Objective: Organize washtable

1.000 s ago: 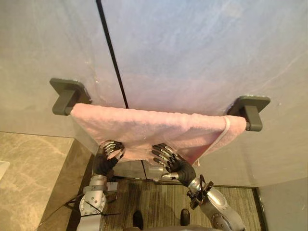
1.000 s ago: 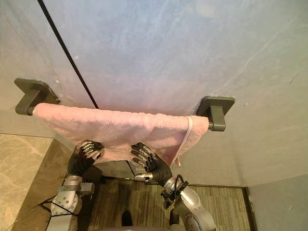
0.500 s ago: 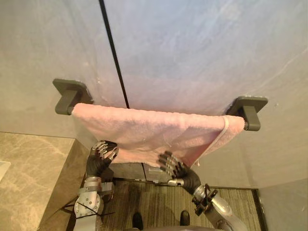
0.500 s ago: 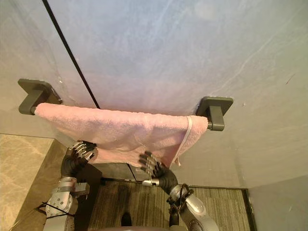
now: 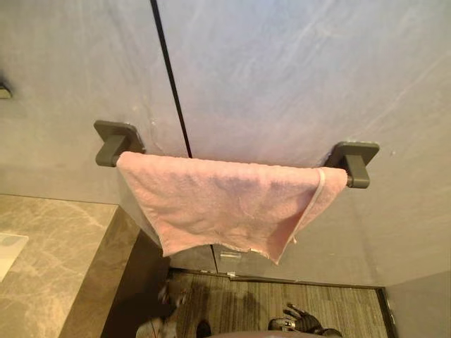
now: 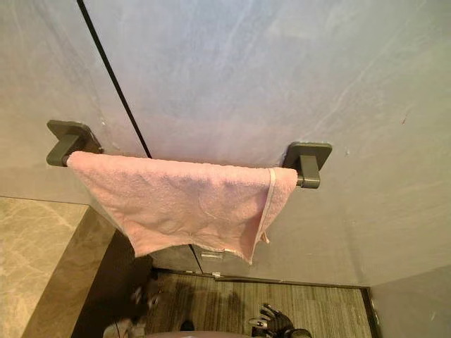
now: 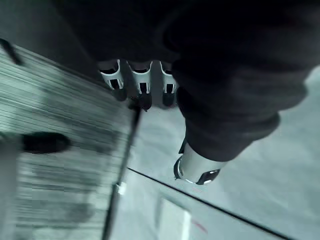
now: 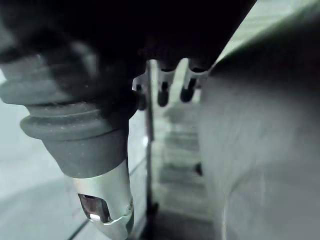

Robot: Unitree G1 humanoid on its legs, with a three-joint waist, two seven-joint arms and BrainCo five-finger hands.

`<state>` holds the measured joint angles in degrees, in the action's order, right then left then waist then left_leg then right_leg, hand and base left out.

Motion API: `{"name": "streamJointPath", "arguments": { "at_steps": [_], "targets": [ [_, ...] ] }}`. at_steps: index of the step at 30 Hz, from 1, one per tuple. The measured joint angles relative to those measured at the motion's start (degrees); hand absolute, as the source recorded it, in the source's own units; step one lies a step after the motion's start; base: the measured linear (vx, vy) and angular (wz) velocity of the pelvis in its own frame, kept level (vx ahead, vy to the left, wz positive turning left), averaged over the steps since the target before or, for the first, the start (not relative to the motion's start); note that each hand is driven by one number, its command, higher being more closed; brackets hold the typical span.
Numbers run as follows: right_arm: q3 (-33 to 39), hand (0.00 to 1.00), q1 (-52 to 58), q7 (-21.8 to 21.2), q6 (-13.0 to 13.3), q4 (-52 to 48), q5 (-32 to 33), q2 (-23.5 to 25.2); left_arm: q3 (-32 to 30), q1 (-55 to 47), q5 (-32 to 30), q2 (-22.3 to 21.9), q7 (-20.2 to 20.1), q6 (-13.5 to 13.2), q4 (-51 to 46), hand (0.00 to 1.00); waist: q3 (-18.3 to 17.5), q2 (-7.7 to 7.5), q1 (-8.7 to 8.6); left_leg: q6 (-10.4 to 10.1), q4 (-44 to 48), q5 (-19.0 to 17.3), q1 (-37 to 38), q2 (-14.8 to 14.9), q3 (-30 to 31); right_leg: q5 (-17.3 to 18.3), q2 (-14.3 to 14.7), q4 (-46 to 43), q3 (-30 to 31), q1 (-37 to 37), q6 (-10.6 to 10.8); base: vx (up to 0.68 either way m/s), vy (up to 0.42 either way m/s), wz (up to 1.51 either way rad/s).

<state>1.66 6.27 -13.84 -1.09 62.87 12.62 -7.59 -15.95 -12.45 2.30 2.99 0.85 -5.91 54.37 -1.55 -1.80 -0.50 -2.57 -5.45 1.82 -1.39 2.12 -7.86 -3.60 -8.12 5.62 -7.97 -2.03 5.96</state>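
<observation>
A pink towel [image 5: 225, 204] hangs over a dark grey rail between two wall brackets [image 5: 116, 141] [image 5: 352, 160]. It droops lower at its two bottom corners than in the middle and has a folded white-edged corner at its right end. Nothing touches it. My right hand [image 5: 299, 320] is low down near the floor, well below the towel, with relaxed fingers [image 8: 165, 82] that hold nothing. My left hand [image 5: 168, 296] is a blur below the towel's left part, beside the counter. Its fingers [image 7: 142, 80] are straight and empty.
The marble washtable counter [image 5: 49, 253] fills the lower left, with a white edge [image 5: 8, 248] at its far left. A grey wall with a black vertical seam [image 5: 169, 77] stands behind the rail. Striped floor [image 5: 239, 303] lies below.
Both hands have let go of the towel's lower edge and dropped towards the floor. The towel now hangs free. The camera has shifted a little.
</observation>
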Motion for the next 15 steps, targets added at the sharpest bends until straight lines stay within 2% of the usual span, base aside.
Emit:
{"name": "streamJointPath", "arguments": {
  "at_steps": [3,7,11,13,14,15],
  "targets": [
    [7.0,0.0,0.2,4.4,-0.3,3.9,-2.7,0.5,-7.5,-0.3,0.4,0.0,3.3,1.5,6.6,0.0,0.3,0.28,1.39,0.0,0.0,0.0,1.4,0.0,0.2,0.2,0.0,0.0,-0.3,1.5,-0.2,-0.04,-0.014,0.05],
    [10.9,0.0,0.9,6.4,-0.6,3.8,-6.7,1.4,-10.9,-2.6,1.3,-0.9,2.5,2.8,7.5,0.0,0.5,0.35,1.33,-0.3,0.0,-0.2,1.9,0.1,1.8,1.0,0.0,0.0,-2.1,3.0,-0.4,-0.06,-0.023,0.23],
    [8.9,0.0,0.0,7.4,-0.5,2.7,-11.2,1.6,-13.1,-1.6,4.6,-1.7,1.7,2.8,8.0,0.0,1.6,-0.43,1.45,-0.4,5.1,-0.8,-2.3,0.6,4.1,1.5,0.0,-1.0,-5.3,2.8,-0.8,-0.07,-0.024,0.42],
    [5.4,0.0,-1.9,7.6,-0.4,0.6,-13.3,1.2,-12.8,0.2,6.2,-2.0,1.9,2.8,7.9,0.0,3.4,0.35,1.7,-0.5,7.9,-2.6,-5.7,1.3,4.7,2.3,0.6,-3.2,-6.7,1.5,-1.1,-0.1,-0.032,0.29],
    [4.8,0.0,-2.5,7.7,-0.4,0.2,-13.6,0.6,-12.5,0.3,6.6,-2.3,2.1,2.7,7.8,0.0,3.4,1.0,1.68,-0.2,8.1,-2.7,-6.7,2.0,4.6,2.4,0.9,-4.0,-7.3,0.5,-1.7,-0.11,-0.063,0.29],
    [3.9,0.0,-2.6,7.9,-0.4,-1.8,-14.7,1.1,-11.5,1.2,7.1,-2.2,2.6,2.7,6.6,0.0,3.3,0.22,1.23,1.1,6.5,-4.0,-7.1,3.0,2.1,2.4,0.9,-4.2,-9.0,-0.7,-3.1,-0.01,-0.048,0.4]
  ]
}}
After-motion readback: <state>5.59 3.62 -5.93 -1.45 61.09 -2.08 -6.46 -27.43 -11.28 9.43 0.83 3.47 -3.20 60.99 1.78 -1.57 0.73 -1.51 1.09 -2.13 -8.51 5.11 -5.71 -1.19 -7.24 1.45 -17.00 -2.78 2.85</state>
